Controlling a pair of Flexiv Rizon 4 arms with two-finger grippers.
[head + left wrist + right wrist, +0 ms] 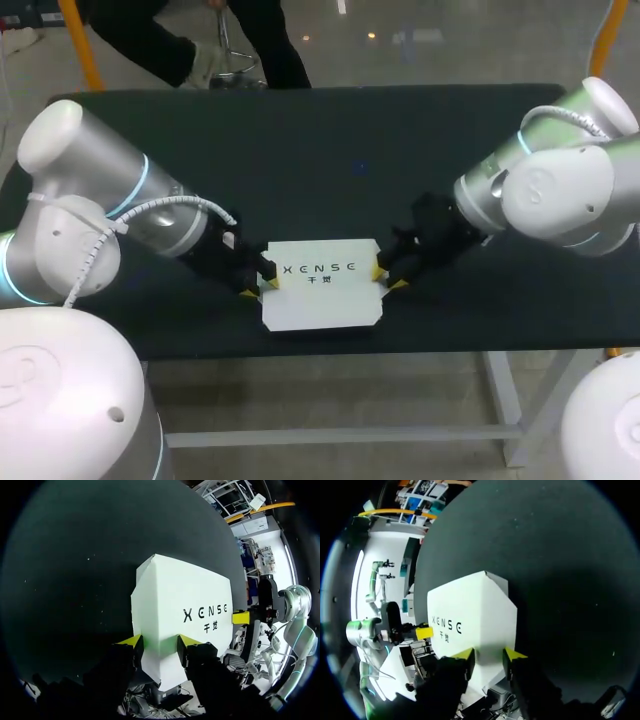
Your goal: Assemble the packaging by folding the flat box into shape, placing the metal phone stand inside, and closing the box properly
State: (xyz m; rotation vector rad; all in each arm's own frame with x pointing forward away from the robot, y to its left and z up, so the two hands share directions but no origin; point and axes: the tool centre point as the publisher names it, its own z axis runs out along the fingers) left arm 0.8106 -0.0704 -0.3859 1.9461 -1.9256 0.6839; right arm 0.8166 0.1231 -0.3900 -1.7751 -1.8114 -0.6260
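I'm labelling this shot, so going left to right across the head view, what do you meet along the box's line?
left arm → left gripper → white box → right gripper → right arm

Head looks down; wrist views share the box [320,290].

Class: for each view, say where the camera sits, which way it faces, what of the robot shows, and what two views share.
Head view: above, behind the robot, looking down on the table; both arms, left gripper, right gripper.
Left wrist view: on the left wrist, facing the white box; own yellow tips.
Right wrist view: right wrist, facing the box's opposite end; own tips.
Shared: each wrist view shows the other gripper beyond the box.
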